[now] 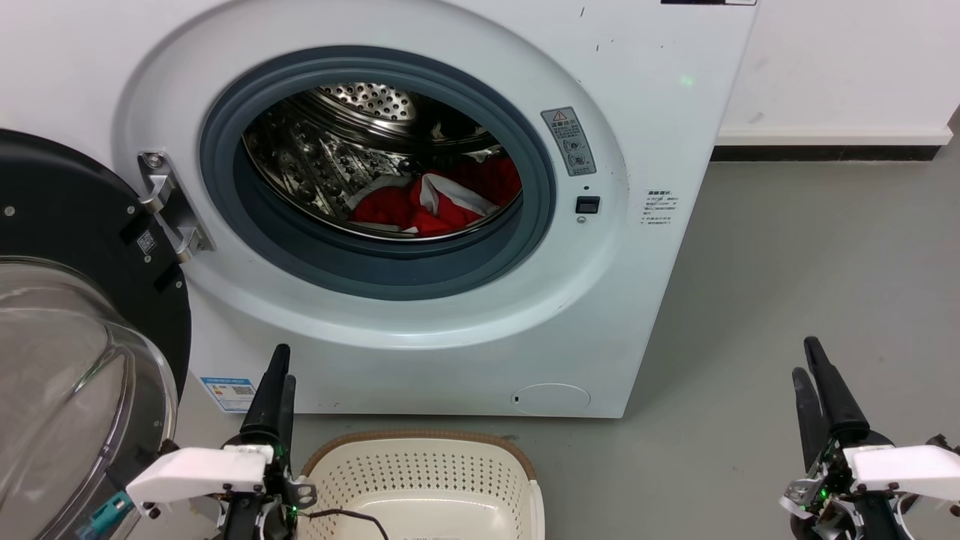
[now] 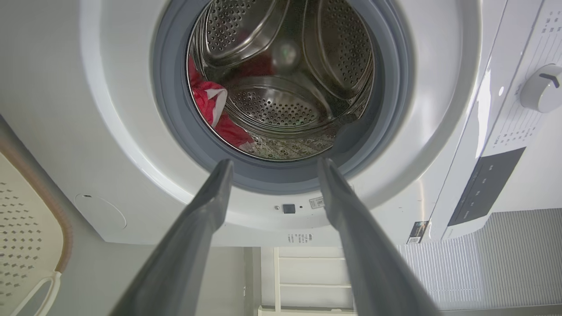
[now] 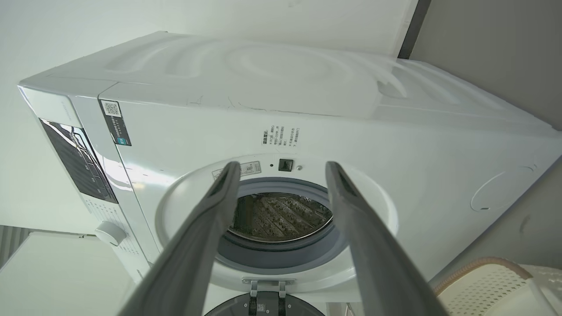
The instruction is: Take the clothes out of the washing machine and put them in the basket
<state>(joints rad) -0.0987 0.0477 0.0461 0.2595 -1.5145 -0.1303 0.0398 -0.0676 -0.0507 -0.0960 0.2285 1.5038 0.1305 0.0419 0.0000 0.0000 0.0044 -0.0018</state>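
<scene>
The clothes are lying bunched low in the drum of the washing machine, door swung open on the left. The basket is sitting on the floor right in front. Left tool is hovering just beside it, right tool well off to the side, both spread wide, gripping nothing.

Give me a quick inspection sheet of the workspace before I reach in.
Surface: grey floor.
Job's things: washing machine with door swung open; red clothes lying in the drum; basket on the floor before it, no clothes seen inside.
Clutter: nothing seen.
Grippers: left pincer open, right pincer open, both holding nothing, outside the drum.
Cables: thin dark cable by the left wrist, over the basket.
Surroundings: white wall, dark skirting.
</scene>
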